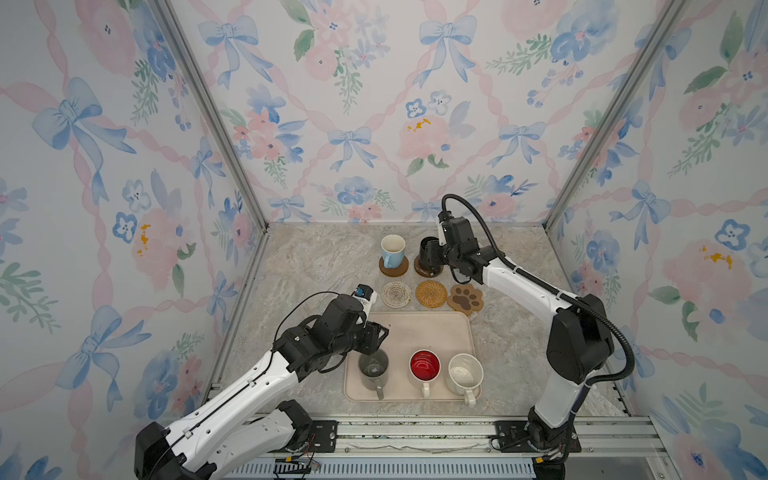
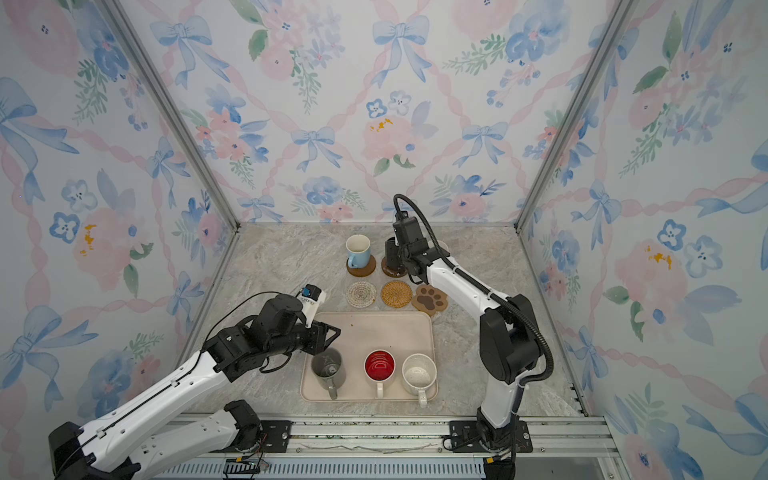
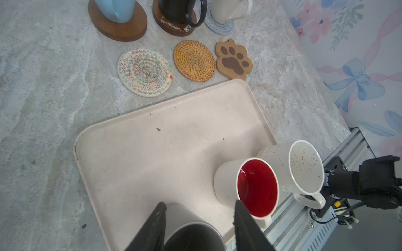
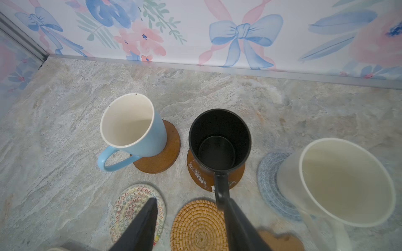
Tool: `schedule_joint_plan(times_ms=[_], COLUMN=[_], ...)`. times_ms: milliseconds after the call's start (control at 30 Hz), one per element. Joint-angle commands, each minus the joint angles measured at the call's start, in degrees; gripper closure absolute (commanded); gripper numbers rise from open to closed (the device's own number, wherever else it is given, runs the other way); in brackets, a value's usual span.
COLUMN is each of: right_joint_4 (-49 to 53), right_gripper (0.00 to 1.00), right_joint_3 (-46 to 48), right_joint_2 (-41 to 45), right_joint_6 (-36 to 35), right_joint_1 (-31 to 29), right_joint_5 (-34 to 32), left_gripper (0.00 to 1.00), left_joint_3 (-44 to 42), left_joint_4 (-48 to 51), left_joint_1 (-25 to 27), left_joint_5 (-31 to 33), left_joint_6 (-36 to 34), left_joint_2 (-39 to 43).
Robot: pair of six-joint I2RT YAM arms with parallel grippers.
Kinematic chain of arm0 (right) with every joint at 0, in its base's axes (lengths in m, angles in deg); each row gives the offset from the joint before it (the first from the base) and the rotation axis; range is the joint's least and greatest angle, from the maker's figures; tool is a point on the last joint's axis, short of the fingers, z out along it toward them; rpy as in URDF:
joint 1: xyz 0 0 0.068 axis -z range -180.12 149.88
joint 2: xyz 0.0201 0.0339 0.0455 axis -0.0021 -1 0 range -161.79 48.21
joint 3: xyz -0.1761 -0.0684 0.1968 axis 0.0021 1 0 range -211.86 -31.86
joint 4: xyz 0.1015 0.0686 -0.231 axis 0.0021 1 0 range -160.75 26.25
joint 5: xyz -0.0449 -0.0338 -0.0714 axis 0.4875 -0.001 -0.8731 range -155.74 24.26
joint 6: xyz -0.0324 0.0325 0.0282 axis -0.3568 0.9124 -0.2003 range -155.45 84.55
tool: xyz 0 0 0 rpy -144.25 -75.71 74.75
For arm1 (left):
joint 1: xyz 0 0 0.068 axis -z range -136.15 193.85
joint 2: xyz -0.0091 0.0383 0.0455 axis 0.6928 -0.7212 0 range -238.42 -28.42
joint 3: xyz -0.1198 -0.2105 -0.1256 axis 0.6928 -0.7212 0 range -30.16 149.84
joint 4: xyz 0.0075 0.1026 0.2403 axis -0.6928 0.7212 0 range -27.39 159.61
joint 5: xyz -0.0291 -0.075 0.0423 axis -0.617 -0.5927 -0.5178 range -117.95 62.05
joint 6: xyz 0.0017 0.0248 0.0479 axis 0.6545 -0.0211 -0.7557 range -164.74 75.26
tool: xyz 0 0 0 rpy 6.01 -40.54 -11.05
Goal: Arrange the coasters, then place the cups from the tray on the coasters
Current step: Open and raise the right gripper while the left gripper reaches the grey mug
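On the beige tray [image 1: 415, 328] stand a grey mug [image 1: 374, 368], a white mug with a red inside [image 1: 424, 365] and a speckled cream mug [image 1: 464, 372]. My left gripper [image 3: 200, 203] is open with its jaws above the grey mug's rim, neither finger touching its side. The light blue mug [image 4: 132, 128] sits on the brown disc [image 4: 165, 156], the black mug [image 4: 219, 139] on the glossy coaster [image 4: 200, 176], and the cream mug [image 4: 339, 182] on the grey-blue coaster [image 4: 268, 182]. My right gripper [image 4: 191, 201] is open beside the black mug's handle.
A cream crochet coaster [image 1: 395, 294], a tan rattan coaster [image 1: 431, 294] and a paw-shaped coaster [image 1: 465, 298] lie bare in a row between the tray and the far mugs. Flowered walls close the back and both sides. A metal rail [image 1: 415, 432] runs along the front.
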Motion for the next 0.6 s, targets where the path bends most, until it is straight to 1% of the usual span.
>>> schedule_joint_plan(times_ms=[0,100,200,400,567], right_joint_4=[-1.45,-1.68,-2.05,-2.31,-2.48], right_gripper=[0.47,0.47,0.47,0.47,0.47], right_joint_3=[2.23,3.03,3.96,4.78,4.77], right_joint_2=[2.4,3.11,4.15,4.71,4.12], right_joint_6=[1.55,1.85,2.04,2.27,2.35], right_joint_1=[-0.59,-0.59,-0.68,-0.77,-0.94], right_joint_5=[0.61,0.74,0.99,1.08,1.63], left_gripper=[0.53,0.54,0.55,0.58,0.58], left_joint_3=[-1.01,-1.24,-1.54,-1.35,-0.7], left_joint_4=[3.8,6.02,7.93,13.09,14.98], left_joint_1=[1.09,2.05,3.57,7.69,10.05], left_joint_5=[-0.65,-1.71,-3.56,-4.45,-4.77], left_joint_6=[4.06,5.1,5.75,7.91,10.32], left_joint_2=[4.04,6.21,6.53,5.9,7.74])
